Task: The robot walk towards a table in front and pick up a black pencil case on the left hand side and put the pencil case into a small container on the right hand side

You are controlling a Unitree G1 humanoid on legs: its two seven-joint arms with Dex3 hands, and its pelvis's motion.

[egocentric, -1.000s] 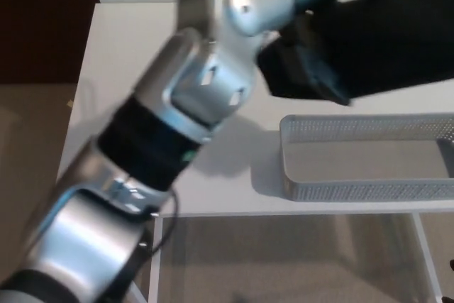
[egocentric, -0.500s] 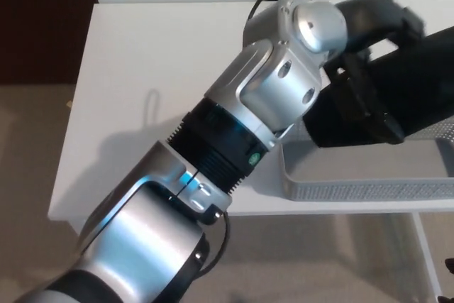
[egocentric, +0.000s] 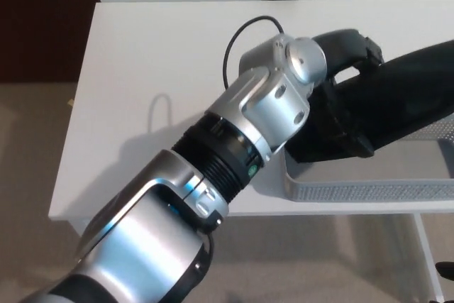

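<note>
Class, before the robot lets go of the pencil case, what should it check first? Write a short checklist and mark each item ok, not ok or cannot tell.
1. Left hand grips the black pencil case: ok.
2. Case is above the mesh container: ok, its lower end overlaps the near left corner.
3. Case sits level: not ok, it is tilted.
4. Container lies fully on the white table: cannot tell, its right end is cut off.
5. Right hand is clear: cannot tell, not in view.
</note>
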